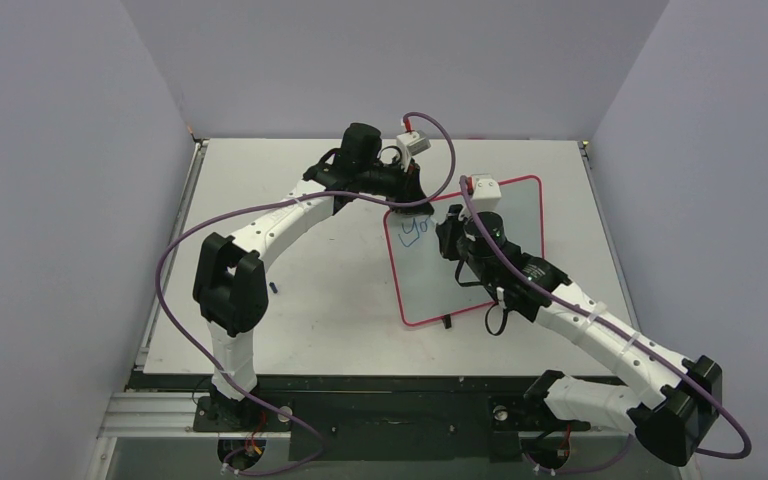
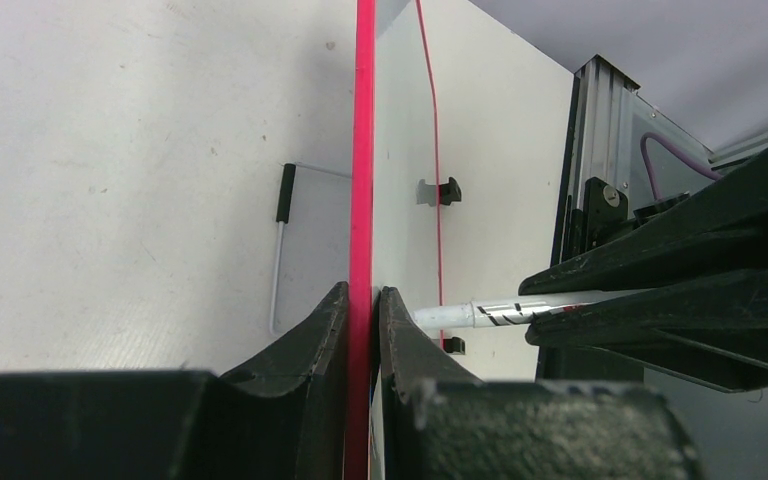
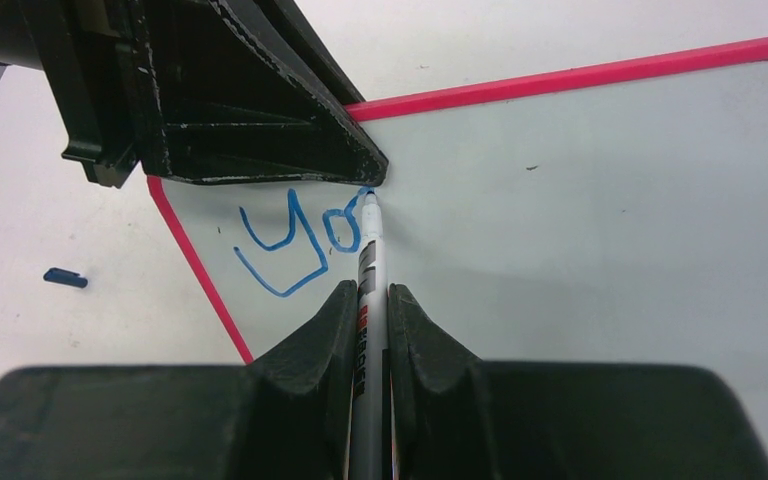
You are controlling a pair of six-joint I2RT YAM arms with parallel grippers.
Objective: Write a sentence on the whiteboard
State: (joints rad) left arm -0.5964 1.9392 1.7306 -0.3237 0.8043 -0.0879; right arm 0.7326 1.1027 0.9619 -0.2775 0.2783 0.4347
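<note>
Though barely begun, writing step in hand: blue lettering (image 3: 300, 245), roughly "Yo" plus a part stroke, in whiteboard (image 3: 580, 200) corner just beside left gripper (image 2: 363, 295). Board on table (image 1: 310, 330) right of centre: glossy white, thin pink frame (image 2: 363, 150), rounded corners. Left gripper pinched on frame edge; right gripper (image 3: 370, 295) clamped on slim white pen (image 3: 370, 262), tip touching board. Next likely calls for light, steady sideways strokes.

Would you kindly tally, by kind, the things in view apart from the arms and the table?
whiteboard: 1
marker pen: 1
small blue piece lying on the table, perhaps a pen cap: 1
Total: 3
</note>
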